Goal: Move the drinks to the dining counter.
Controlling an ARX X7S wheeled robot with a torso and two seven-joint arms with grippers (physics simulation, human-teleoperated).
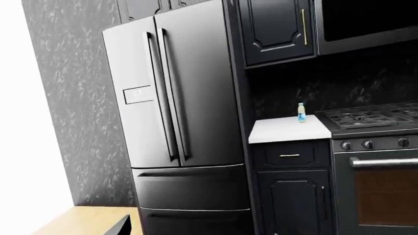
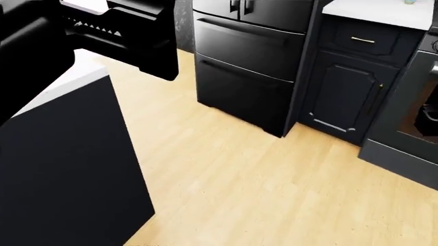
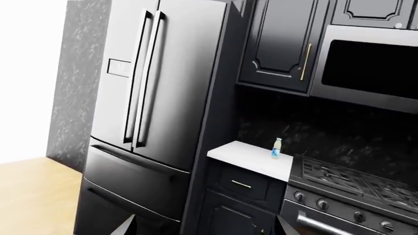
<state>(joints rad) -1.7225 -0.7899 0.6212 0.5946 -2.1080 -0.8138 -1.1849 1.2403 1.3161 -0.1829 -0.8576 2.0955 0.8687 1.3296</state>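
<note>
Black French-door refrigerator [image 1: 176,98] against the wall. Black-based dining counter [image 2: 65,84] at near left, white top partly hidden by the left arm. Gas range [image 1: 369,120] beside a narrow white top [image 1: 287,129]. Cream bottle [image 1: 301,112] upright on that narrow top, well apart from the dining counter. Right gripper [image 3: 205,229] spread wide, empty. Left gripper [image 2: 126,38]: cannot tell whether released or clenched.

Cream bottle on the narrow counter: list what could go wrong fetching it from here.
The cream bottle stands alone on the small white top, far across the floor; a hasty reach could tip it. The stove adjoins that top, so an arm may knock it. The left arm blocks part of the head view.
</note>
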